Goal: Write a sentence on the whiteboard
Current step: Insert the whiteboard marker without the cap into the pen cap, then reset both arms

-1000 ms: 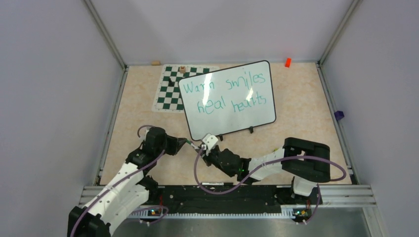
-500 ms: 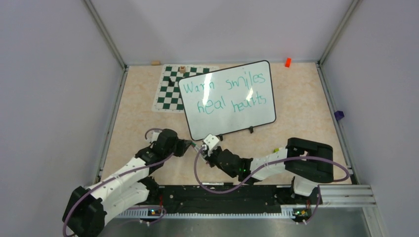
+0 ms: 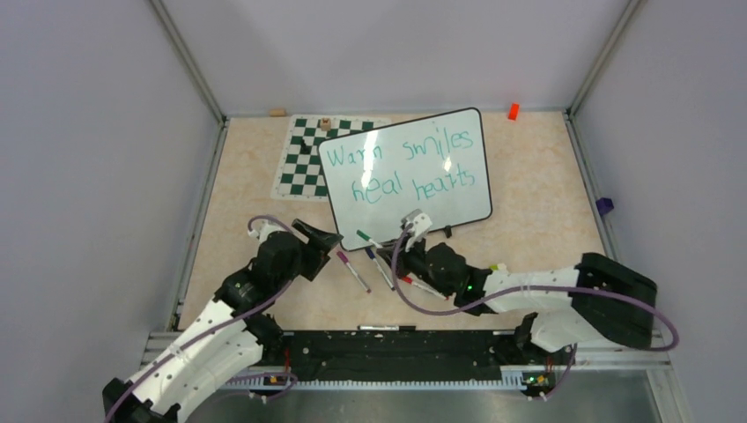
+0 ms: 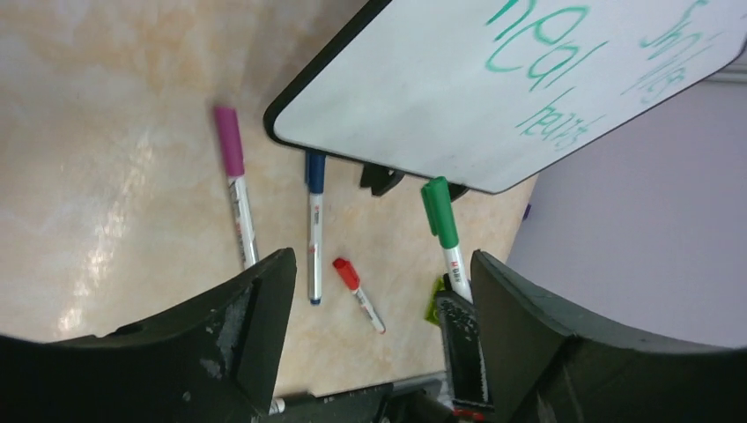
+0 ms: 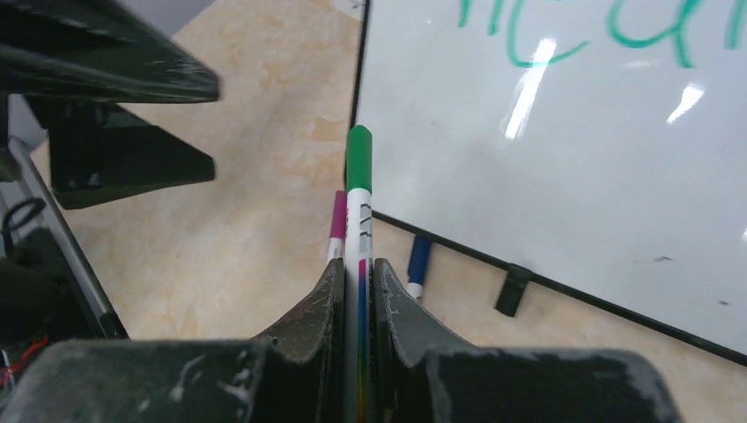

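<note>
Three loose markers (image 4: 314, 247) are now exposed near the far-centre whiteboard (image 3: 401, 218) and its sentence (image 3: 401, 167). The left gripper (image 4: 383, 264) has been spread wide; the green marker (image 5: 358, 176) stays pinched by the right gripper (image 5: 357, 269).

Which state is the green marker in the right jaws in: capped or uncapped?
Capped. A green cap covers the tip of the green marker, clamped between the jaws of the right gripper.
</note>
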Robot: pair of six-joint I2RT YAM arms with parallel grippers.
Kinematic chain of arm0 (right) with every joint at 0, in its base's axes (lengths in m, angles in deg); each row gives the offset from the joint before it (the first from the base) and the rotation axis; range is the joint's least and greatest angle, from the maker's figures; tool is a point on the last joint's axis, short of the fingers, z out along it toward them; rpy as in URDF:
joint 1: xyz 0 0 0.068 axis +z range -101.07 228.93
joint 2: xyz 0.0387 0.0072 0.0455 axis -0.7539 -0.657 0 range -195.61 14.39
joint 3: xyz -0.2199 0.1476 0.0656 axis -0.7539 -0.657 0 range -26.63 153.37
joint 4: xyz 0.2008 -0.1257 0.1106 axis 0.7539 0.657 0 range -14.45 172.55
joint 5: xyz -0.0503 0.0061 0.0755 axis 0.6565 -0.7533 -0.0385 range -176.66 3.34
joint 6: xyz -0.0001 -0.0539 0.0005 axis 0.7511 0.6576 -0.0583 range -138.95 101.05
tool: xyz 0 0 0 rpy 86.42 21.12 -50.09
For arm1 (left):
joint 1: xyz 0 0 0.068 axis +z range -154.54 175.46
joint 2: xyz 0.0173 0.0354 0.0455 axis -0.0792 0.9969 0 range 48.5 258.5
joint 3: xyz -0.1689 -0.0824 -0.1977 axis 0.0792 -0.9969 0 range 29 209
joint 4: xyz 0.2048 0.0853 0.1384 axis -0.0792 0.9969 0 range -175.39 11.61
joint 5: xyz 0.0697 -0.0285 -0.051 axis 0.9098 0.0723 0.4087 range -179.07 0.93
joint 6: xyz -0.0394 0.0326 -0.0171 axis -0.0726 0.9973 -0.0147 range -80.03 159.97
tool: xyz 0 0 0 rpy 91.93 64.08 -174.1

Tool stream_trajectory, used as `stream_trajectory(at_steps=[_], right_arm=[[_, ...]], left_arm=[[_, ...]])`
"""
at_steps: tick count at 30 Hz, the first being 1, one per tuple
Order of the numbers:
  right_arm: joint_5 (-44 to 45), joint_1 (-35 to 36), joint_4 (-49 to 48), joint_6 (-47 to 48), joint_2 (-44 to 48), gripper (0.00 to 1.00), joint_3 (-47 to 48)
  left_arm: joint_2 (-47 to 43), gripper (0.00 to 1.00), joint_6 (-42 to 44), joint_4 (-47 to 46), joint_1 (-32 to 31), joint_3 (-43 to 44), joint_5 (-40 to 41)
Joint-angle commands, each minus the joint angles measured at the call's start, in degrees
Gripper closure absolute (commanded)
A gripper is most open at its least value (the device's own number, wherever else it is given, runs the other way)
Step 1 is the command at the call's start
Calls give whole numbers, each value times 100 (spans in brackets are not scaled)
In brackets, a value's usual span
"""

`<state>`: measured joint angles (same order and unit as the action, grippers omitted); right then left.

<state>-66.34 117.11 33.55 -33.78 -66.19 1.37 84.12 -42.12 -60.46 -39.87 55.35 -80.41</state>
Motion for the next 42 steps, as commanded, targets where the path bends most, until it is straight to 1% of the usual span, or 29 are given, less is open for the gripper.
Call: stream_trajectory(at_steps=[1, 2, 3, 4, 6, 8, 11, 14, 15, 16, 17, 18, 19, 21, 23, 25, 27, 28, 31, 32, 33, 34, 37, 39, 41, 42], right_arm=[[-1666, -996, 985, -1322, 967, 100, -360], [-2055, -1265, 1265, -1499, 1134, 100, -400], [-2372, -1482, 1532, -1611, 1301, 100, -442], [-2649, -1659, 1820, -1668, 1440, 100, -471], [-3064, -1984, 2524, -1627, 1653, 100, -392], [-3118, -2177, 3312, -1503, 1745, 100, -218], [-3145, -2405, 3939, -1378, 1763, 100, -65], [-3223, -2499, 4050, -1315, 1693, 99, 15], [-3189, -2505, 4105, -1320, 1648, 90, 55], [-3153, -2521, 4167, -1318, 1598, 75, 102], [-3100, -2528, 4263, -1337, 1554, 56, 159], [-2995, -2532, 4426, -1361, 1532, 42, 229], [-2894, -2537, 4525, -1373, 1556, 36, 269], [-2717, -2548, 4696, -1346, 1707, 29, 367], [-2404, -2607, 4974, -1246, 1930, 25, 505], [-2087, -2714, 5308, -1086, 2165, 24, 679], [-1378, -2852, 5588, -936, 2398, 24, 821], [-1022, -2933, 5642, -853, 2524, 23, 844], [316, -3143, 5498, -602, 2953, 23, 681], [772, -3215, 5411, -476, 3110, 23, 602], [1131, -3309, 5319, -376, 3299, 23, 513], [1313, -3500, 5212, -348, 3490, 23, 432], [1197, -4253, 4571, -258, 4070, 23, -68], [1255, -4648, 3816, 3, 4355, 23, -606], [1133, -4970, 3017, 316, 4623, 22, -1187], [986, -5074, 2604, 538, 4737, 21, -1505]], left_arm=[[-323, 22, 1547, 257, 156, 497, 231], [-352, 21, 1788, 242, 156, 557, 259], [-351, 19, 1965, 262, 158, 616, 290], [-334, 15, 2182, 228, 163, 662, 296], [-270, 12, 2431, 179, 160, 688, 372], [-232, 2, 2451, 147, 156, 652, 543], [-311, 1, 2853, -166, 158, 440, 636], [-438, 1, 3569, -705, 158, 257, 443], [-471, 1, 3825, -809, 158, 219, 364], [-499, 1, 3988, -789, 157, 229, 378], [-515, 1, 4095, -693, 158, 275, 448], [-536, 1, 4304, -598, 153, 328, 524], [-557, 1, 4527, -509, 157, 376, 511], [-589, 1, 5156, -421, 151, 470, 391], [-568, 1, 5327, -228, 150, 545, 686], [-571, 1, 5417, -241, 158, 520, 807], [-580, 1, 5719, -446, 158, 404, 732], [-598, 2, 5803, -555, 158, 299, 819], [-687, 3, 6170, -1191, 158, -160, 1280], [-726, 3, 6417, -1424, 156, -290, 1447], [-778, 3, 6517, -1562, 158, -398, 1648], [-840, 2, 6626, -1716, 158, -499, 1878], [-992, 1, 6930, -2304, 168, -826, 2627], [-1070, 2, 7198, -2923, 201, -1118, 3025], [-1200, 2, 7362, -3769, 224, -1568, 3400], [-1247, 2, 7541, -4444, 226, -1884, 3477]])
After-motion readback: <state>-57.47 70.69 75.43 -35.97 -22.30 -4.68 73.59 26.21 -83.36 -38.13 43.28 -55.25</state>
